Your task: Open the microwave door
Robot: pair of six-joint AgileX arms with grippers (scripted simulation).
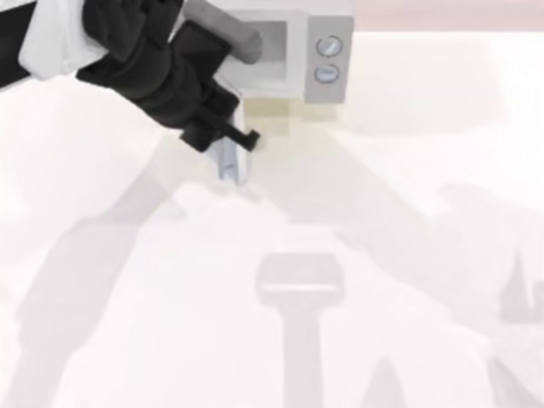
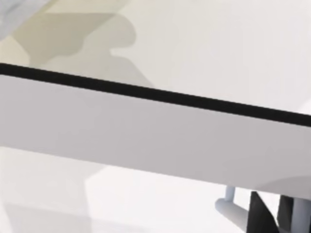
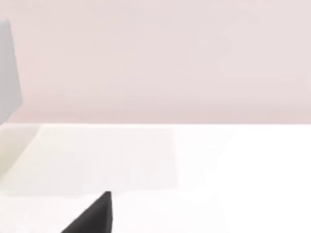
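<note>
One microwave (image 1: 297, 51), its one door (image 1: 231, 157) ajar, left fingers (image 1: 242, 140) pinching its handle (image 2: 233, 211).

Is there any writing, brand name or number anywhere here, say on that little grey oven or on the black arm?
None can be read in any view.
Small light-grey boxy microwave: no lettering; its two round knobs show no readable marks.
Flat light-grey microwave door, swung open: blank.
Black left gripper at the door's handle: no label.
White table: bare of print.
Right gripper: only a dark tip shows, unmarked.
</note>
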